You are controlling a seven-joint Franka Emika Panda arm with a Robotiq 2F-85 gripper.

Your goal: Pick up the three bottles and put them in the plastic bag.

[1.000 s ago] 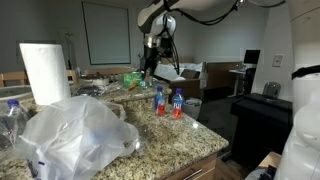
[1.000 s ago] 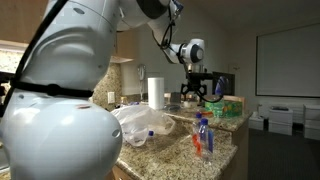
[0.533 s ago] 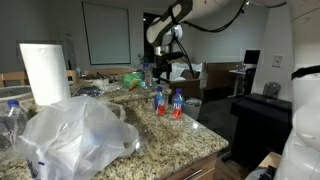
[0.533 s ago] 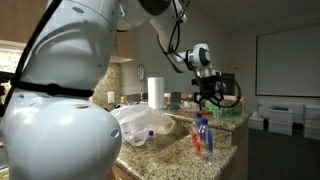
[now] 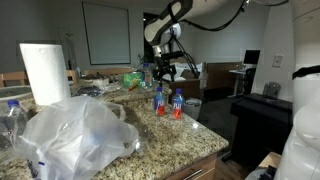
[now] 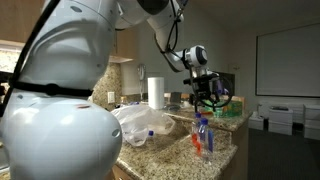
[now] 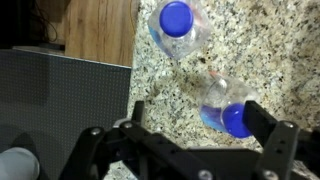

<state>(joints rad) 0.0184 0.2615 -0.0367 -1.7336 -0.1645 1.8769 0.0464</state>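
Claw: gripper (image 7: pixel 200 128) spread, empty, above the bottles (image 5: pixel 158 100).
Bottles: two upright, side by side, well apart from the plastic bag (image 5: pixel 70 135).
Progress: seemingly one bagged; two picks remain.

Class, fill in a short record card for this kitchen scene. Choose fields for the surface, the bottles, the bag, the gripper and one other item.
surface: speckled granite counter
bottles: first bottle and second bottle, both upright with blue caps, side by side on the counter
bag: plastic bag, crumpled on the counter, apart from those two bottles
gripper: gripper open, holding nothing, raised above the two bottles
other item: paper towel roll, upright behind the bag
task state: neither of these bottles is in the bag yet
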